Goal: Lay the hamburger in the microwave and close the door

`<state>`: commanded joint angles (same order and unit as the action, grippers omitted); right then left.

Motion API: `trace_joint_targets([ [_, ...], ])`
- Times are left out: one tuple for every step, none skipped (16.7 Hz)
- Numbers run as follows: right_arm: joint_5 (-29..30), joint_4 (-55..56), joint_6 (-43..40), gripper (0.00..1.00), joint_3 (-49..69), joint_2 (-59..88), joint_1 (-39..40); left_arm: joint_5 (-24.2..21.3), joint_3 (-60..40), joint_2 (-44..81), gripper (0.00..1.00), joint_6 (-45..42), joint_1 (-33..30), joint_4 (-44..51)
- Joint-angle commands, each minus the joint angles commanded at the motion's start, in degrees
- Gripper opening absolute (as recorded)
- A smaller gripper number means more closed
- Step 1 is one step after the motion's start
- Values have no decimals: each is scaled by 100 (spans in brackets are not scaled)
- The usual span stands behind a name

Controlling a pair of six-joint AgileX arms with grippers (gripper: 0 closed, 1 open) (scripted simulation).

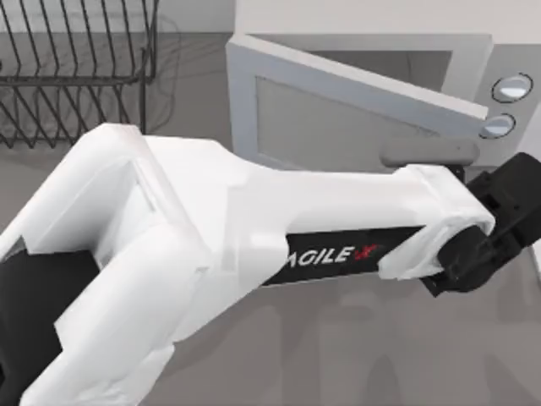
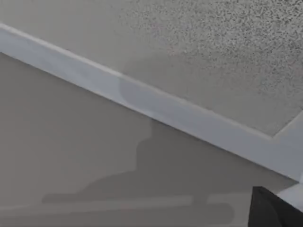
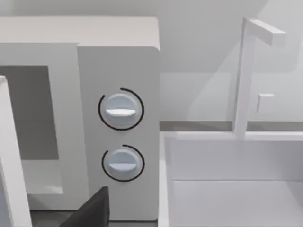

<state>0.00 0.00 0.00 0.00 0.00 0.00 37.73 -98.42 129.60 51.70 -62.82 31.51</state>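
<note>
The microwave [image 1: 507, 59] stands at the worktop's [image 1: 338, 355] twelve-to-two o'clock edge, a big rigid box that looks heavy enough to stay put under a push. Its grey side panel carries two round dials [image 3: 121, 109], seen clearly from the right wrist.

The door [image 1: 338, 110] is next in size: a stiff flat panel with a greyish window, hinged at the eleven o'clock side and standing part-way shut, its free edge angled toward two o'clock. It should swing lightly on the hinge, and I judge the best place to press is near that free edge or at the pale bar handle [image 1: 429, 152], where leverage is greatest; the smooth face could let a fingertip slide.

The left arm reaches across the worktop to about three o'clock, its gripper [image 1: 494, 228] just beside the handle. I cannot tell how wide it stands or whether it holds anything.

The black wire rack [image 1: 76, 76] sits at ten o'clock.

The hamburger is hidden; I judge it lies behind the door, inside the microwave.
</note>
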Motion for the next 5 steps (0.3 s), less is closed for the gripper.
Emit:
trace_joint_targets([
  [0, 0, 0, 100, 0, 0, 0, -69, -178, 133, 0, -170, 147, -59],
  [0, 0, 0, 100, 0, 0, 0, -131, -339, 252, 0, -322, 279, -112],
  [0, 0, 0, 100, 0, 0, 0, -181, -469, 349, 0, -447, 386, -156],
  [0, 0, 0, 100, 0, 0, 0, -214, -556, 413, 0, -528, 457, -184],
  [0, 0, 0, 100, 0, 0, 0, -226, -587, 436, 0, -558, 483, -195],
])
